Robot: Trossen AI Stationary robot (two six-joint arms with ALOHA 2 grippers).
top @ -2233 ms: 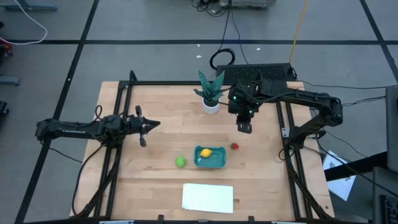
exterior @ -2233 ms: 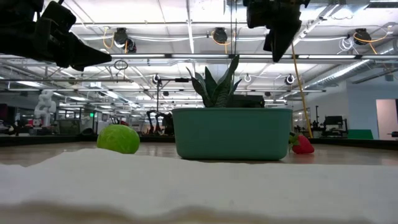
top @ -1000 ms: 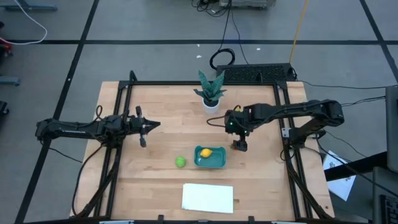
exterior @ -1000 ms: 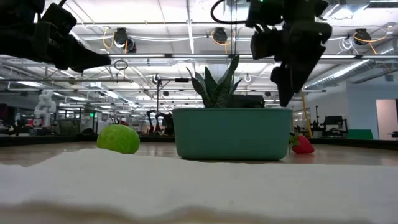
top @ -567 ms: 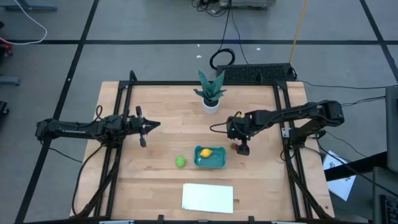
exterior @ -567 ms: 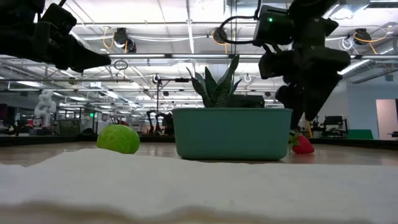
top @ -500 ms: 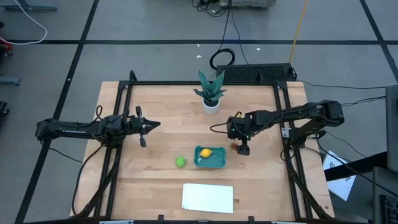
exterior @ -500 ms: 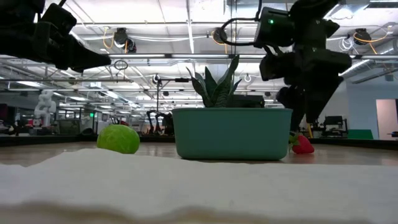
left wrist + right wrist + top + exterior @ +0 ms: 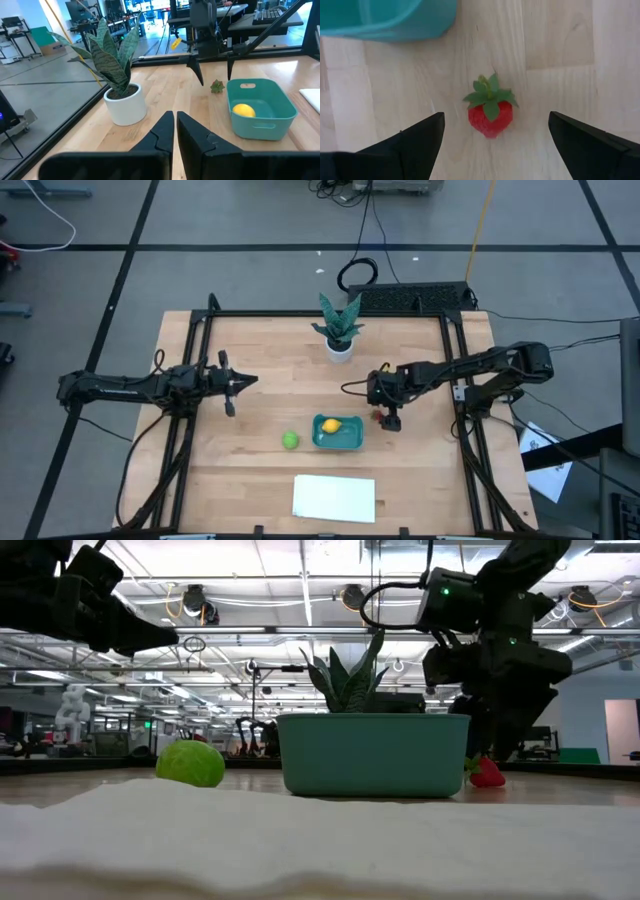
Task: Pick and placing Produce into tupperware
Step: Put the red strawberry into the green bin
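One of three pieces is done: the yellow fruit (image 9: 332, 423) lies inside the teal tub (image 9: 338, 434), the lime one (image 9: 289, 440) waits just beside it, and the right gripper (image 9: 492, 137), fingers spread wide, hangs over the strawberry (image 9: 490, 113) near the tub, while the left gripper (image 9: 229, 383), pressed shut, waits well apart.

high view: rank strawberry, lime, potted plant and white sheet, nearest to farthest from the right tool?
From the right tool:
1. Strawberry, right at its tips, beside the teal tub.
2. Potted plant.
3. Lime.
4. White sheet, front edge.
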